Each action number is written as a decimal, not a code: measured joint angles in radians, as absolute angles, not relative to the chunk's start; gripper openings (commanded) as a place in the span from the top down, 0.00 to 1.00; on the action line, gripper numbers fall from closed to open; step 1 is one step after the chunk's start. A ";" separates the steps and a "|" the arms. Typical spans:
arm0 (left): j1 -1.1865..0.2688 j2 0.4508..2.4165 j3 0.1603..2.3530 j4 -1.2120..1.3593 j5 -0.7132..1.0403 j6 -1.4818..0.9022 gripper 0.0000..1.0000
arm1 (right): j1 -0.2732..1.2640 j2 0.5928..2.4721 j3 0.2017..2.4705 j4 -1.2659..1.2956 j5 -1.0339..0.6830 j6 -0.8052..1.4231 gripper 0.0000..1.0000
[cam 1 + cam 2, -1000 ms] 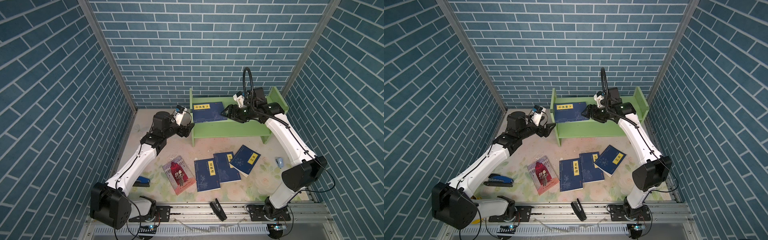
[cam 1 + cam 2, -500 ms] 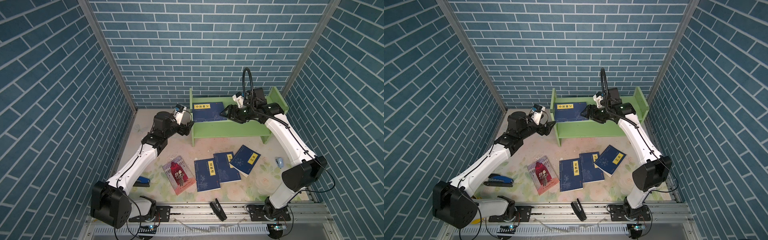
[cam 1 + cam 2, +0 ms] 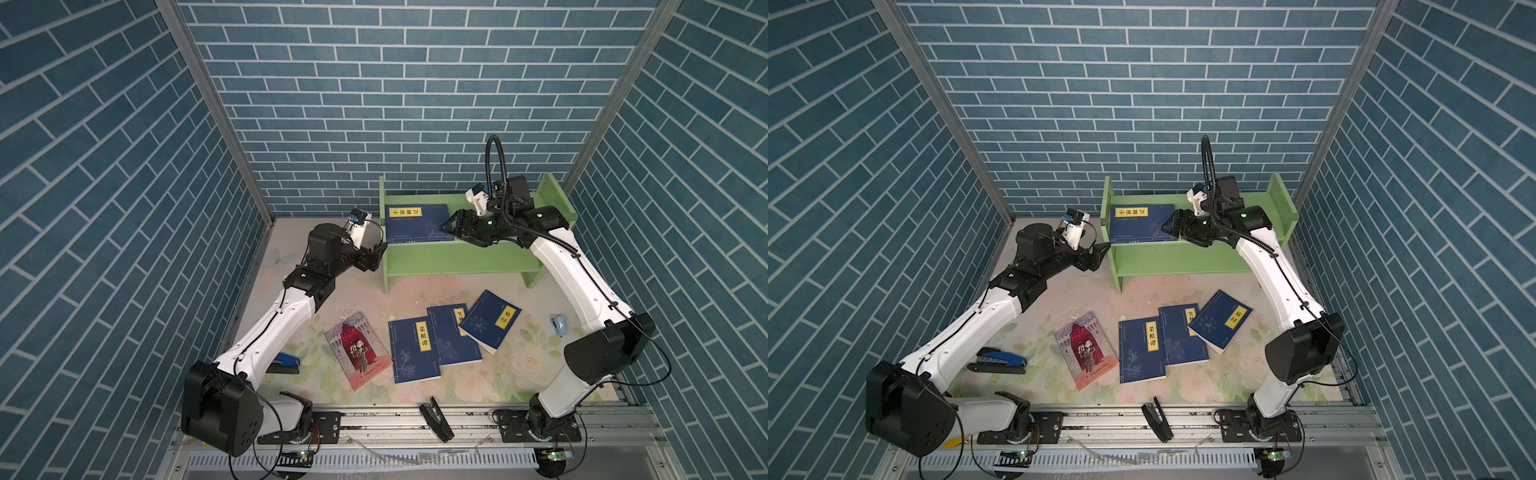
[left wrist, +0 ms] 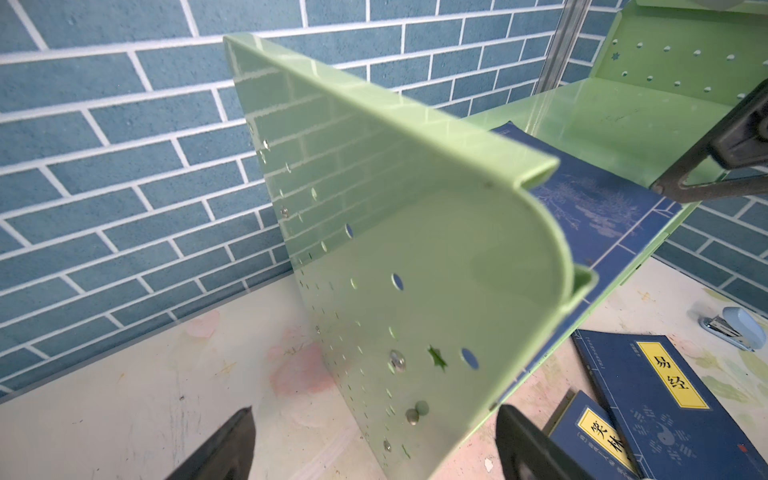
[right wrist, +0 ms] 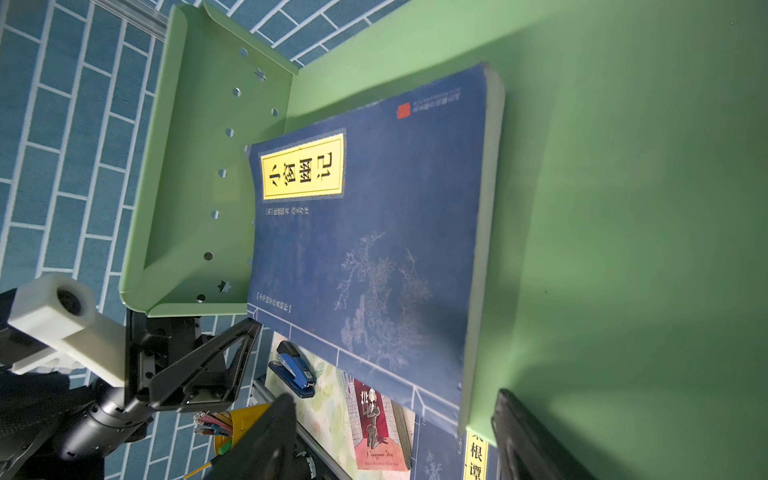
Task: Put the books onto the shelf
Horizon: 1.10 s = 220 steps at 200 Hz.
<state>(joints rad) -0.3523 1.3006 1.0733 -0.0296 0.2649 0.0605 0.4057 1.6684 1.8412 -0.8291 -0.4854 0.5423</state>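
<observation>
Right gripper (image 3: 446, 227), jaws apart, beside shelved book (image 3: 415, 224)

One dark blue book (image 3: 417, 224) lies flat atop the green shelf (image 3: 457, 259).

Shelf (image 3: 457, 257): at the back of the tabletop (image 3: 519, 374), right of centre.
Shelved book (image 3: 415, 222): flat on the top tier, at its left end.
Illustrated book (image 3: 358, 356): on the tabletop before the shelf.
Three books (image 3: 453, 345): overlapping in a row, just right of it.
Stapler (image 3: 284, 359): left of the illustrated book.
Small stapler (image 3: 559, 325): far right.
</observation>
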 measured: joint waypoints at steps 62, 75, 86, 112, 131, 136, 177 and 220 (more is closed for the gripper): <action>-0.352 1.200 1.161 -0.314 0.231 0.013 0.06 | 0.405 1.437 1.650 -0.786 -0.413 0.521 0.24; -0.352 1.169 1.171 -0.369 0.260 -0.015 0.06 | 0.406 1.349 1.547 -0.759 -0.403 0.519 0.25; -0.352 1.145 1.171 -0.411 0.300 -0.046 0.06 | 0.413 1.271 1.446 -0.735 -0.398 0.520 0.25; -0.352 1.114 1.118 -0.453 0.471 -0.130 0.06 | 0.475 1.074 1.152 -0.664 -0.382 0.547 0.26; -0.354 1.113 1.021 -0.441 0.620 -0.191 0.06 | 0.538 0.958 0.949 -0.609 -0.347 0.598 0.26; -0.354 1.118 0.990 -0.435 0.653 -0.207 0.05 | 0.553 0.935 0.904 -0.595 -0.336 0.611 0.26; -0.355 1.172 0.841 -0.403 0.728 -0.302 0.04 | 0.611 0.777 0.584 -0.497 -0.261 0.756 0.27; -0.356 1.214 0.821 -0.336 0.748 -0.353 0.04 | 0.615 0.662 0.490 -0.507 -0.044 0.904 0.27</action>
